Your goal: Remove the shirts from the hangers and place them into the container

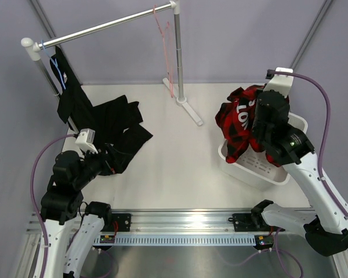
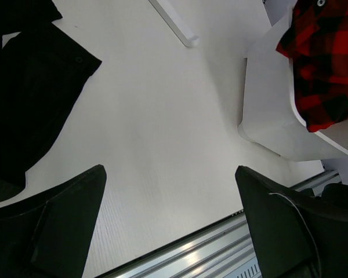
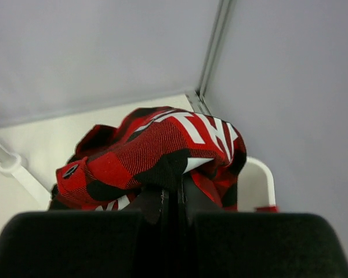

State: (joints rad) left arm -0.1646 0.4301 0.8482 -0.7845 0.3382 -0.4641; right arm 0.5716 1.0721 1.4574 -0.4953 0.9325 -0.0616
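Fabric of the red-and-black plaid shirt (image 3: 156, 147) is gripped by the right claw (image 3: 174, 194), whose fingers are closed tight on a fold. The shirt is bunched just beyond the fingertips and is held over the white laundry basket (image 1: 261, 172), with part of it draped across the rim beneath the claw. The left claw (image 2: 169, 174) is held wide open above the worktop (image 1: 174, 156). The black shirt (image 1: 113, 123) is spread just to that claw's left, its top hung on the light blue hanger (image 1: 59, 72) on the rail (image 1: 104, 26). The pink hanger (image 1: 162, 33) is hung farther along the rail, well apart from both claws.
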